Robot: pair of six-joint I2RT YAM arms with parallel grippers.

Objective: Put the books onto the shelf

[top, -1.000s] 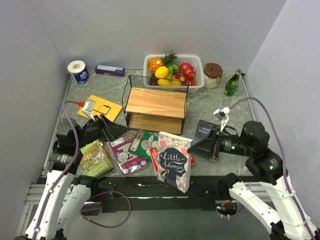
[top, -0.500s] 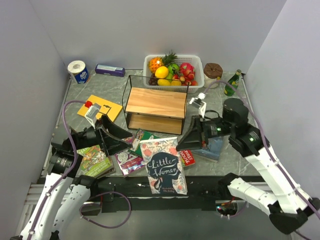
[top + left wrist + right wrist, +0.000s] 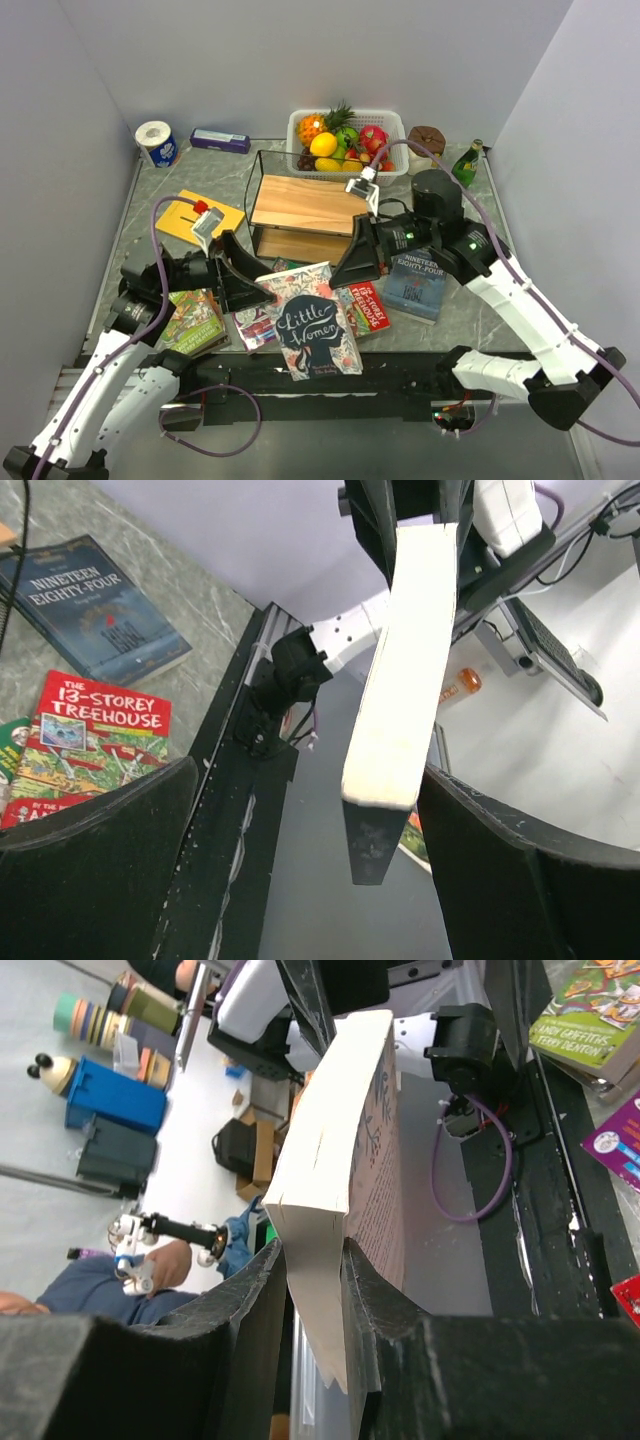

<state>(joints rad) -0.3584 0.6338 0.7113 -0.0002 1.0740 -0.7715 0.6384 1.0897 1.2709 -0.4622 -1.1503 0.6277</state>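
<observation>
Books (image 3: 415, 285): at least 6 lie flat on desk (image 3: 450, 215); 1 more, "Little Women" (image 3: 318, 335), gripped by right claw (image 3: 350, 266). Left claw (image 3: 256, 285) wide open beside it. 1 shelf (image 3: 312, 205).

book (image 3: 318, 335) carried leftward, left pincer (image 3: 252, 283) nearer

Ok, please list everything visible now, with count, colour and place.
shelf, wooden boards, wire frame: 1, light wood and black, centre.
toilet paper roll: 1, white, far left.
slim box: 1, purple, beside roll.
plastic fruit basket: 1, white, behind shelf, holding mixed fruit.
lidded jar: 1, brown, right of basket.
glass bottle: 1, green, far right.
flat paperbacks: at least 6 seen; yellow book left of shelf; green book, purple book near left; dark green book behind Little Women; red book, dark blue book near right.
Little Women book: 1, dark floral, held up, near centre.
right gripper: 1, black, shut on that book.
left gripper: 1, black, open, beside it.
</observation>
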